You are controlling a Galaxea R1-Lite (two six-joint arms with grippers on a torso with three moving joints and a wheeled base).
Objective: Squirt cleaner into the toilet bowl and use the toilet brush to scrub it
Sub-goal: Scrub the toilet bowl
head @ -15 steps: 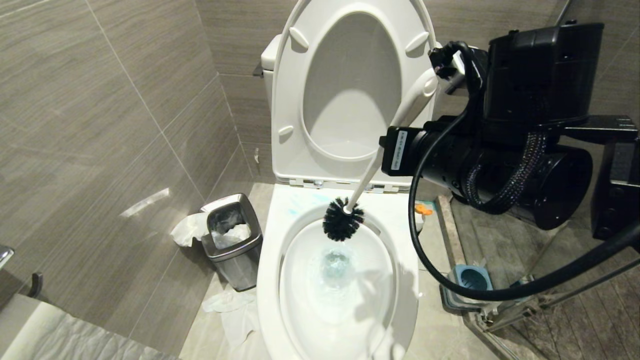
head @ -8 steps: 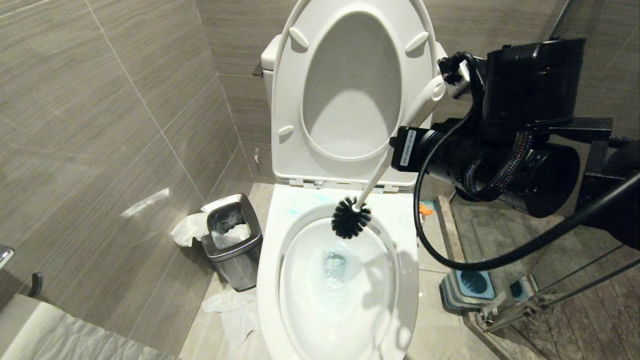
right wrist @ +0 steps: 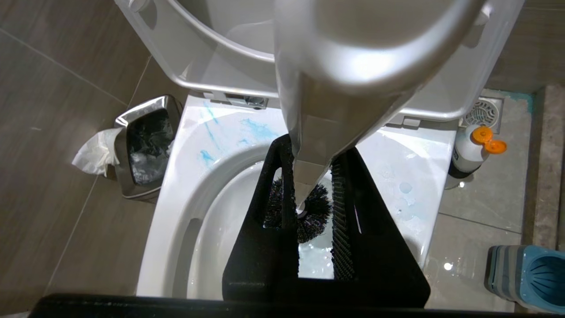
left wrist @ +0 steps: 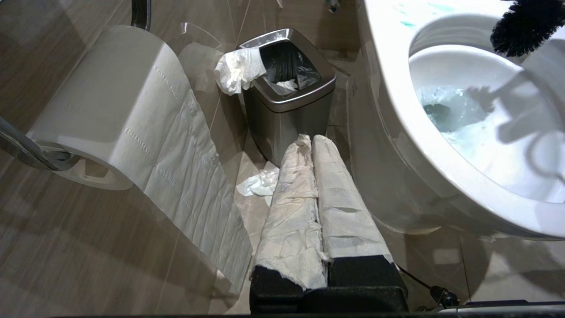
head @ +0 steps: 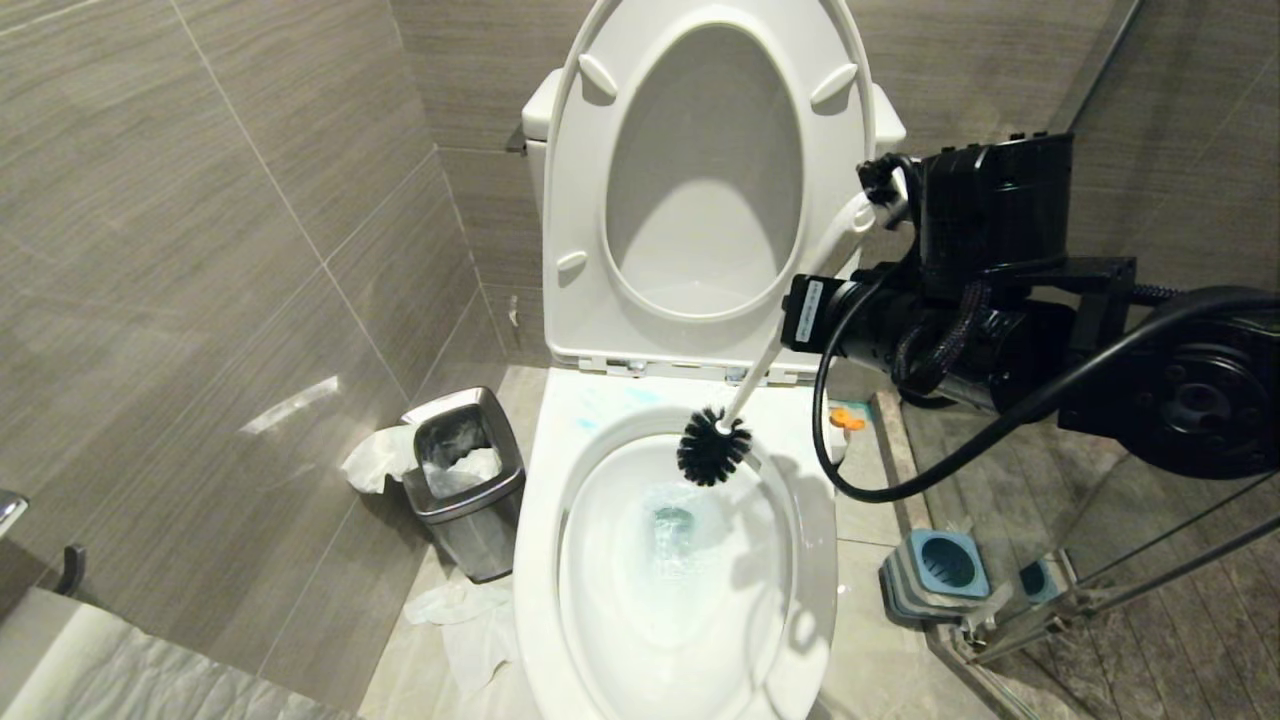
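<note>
The white toilet bowl (head: pixel 810 560) stands open, seat and lid raised, with bluish water at the bottom and blue smears on its back ledge (right wrist: pixel 212 132). My right gripper (head: pixel 872 208) is shut on the middle of the toilet brush's white handle (right wrist: pixel 318 132). The black bristle head (head: pixel 713 447) hovers above the back of the bowl, right of centre. The cleaner (right wrist: pixel 468 153), orange cap flipped open, stands on the floor to the right of the toilet. My left gripper (left wrist: pixel 311 142), fingers wrapped in white paper and shut, hangs low to the left of the bowl (left wrist: pixel 397 115).
A small steel bin (head: pixel 465 480) with tissue hanging out stands left of the toilet, and crumpled tissue (head: pixel 455 610) lies on the floor. The blue-and-grey brush holder (head: pixel 940 570) sits right of the bowl by a glass partition. A toilet-paper roll (left wrist: pixel 110 106) hangs beside my left gripper.
My right arm has swung lower and to the left. The brush head has moved a little to the right above the back of the bowl. The left arm has not moved.
</note>
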